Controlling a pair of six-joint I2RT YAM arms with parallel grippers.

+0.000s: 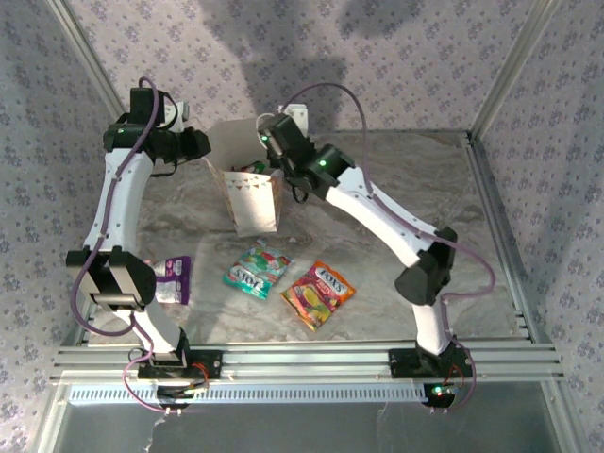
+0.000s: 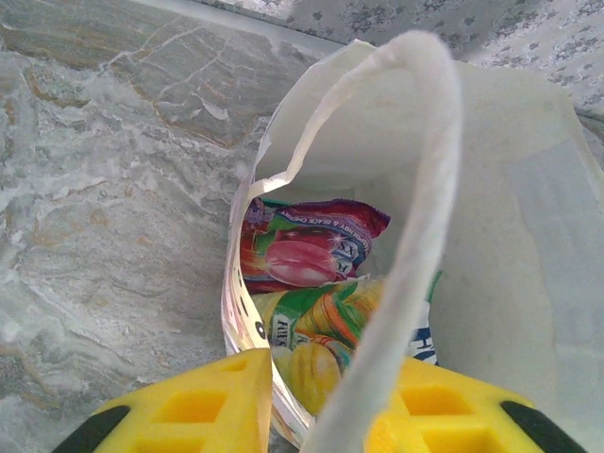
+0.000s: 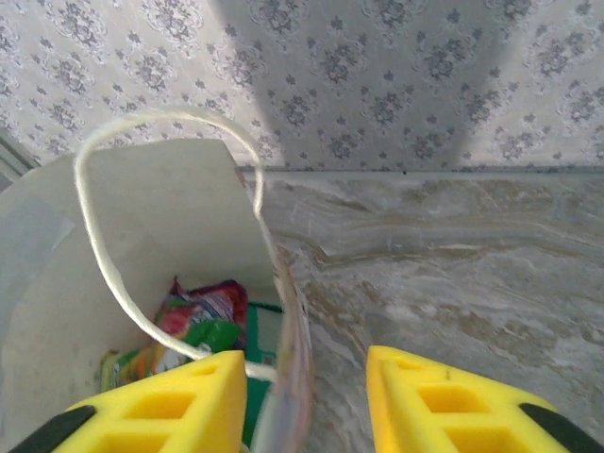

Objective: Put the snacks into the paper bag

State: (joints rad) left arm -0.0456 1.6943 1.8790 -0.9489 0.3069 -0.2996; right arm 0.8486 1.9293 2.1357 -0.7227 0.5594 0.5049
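The white paper bag (image 1: 255, 209) stands upright at the back of the table, between my two grippers. My left gripper (image 1: 198, 146) (image 2: 330, 373) is open at the bag's left rim, with the bag's wall and a cord handle (image 2: 427, 189) between its yellow fingers. My right gripper (image 1: 270, 142) (image 3: 307, 363) is open astride the right rim, the wall close to its left finger. Inside the bag (image 2: 510, 189) (image 3: 142, 217) lie a red-purple snack (image 2: 307, 250) and a yellow-green snack (image 2: 321, 330) (image 3: 203, 321). Loose on the table are a purple snack (image 1: 175, 278), a teal snack (image 1: 255, 269) and a red-orange snack (image 1: 318, 293).
The marble tabletop (image 1: 415, 179) is framed by metal rails, with patterned walls behind and at the sides. The right arm's elbow (image 1: 429, 269) hangs over the table's right half. The left arm's elbow (image 1: 113, 278) sits beside the purple packet.
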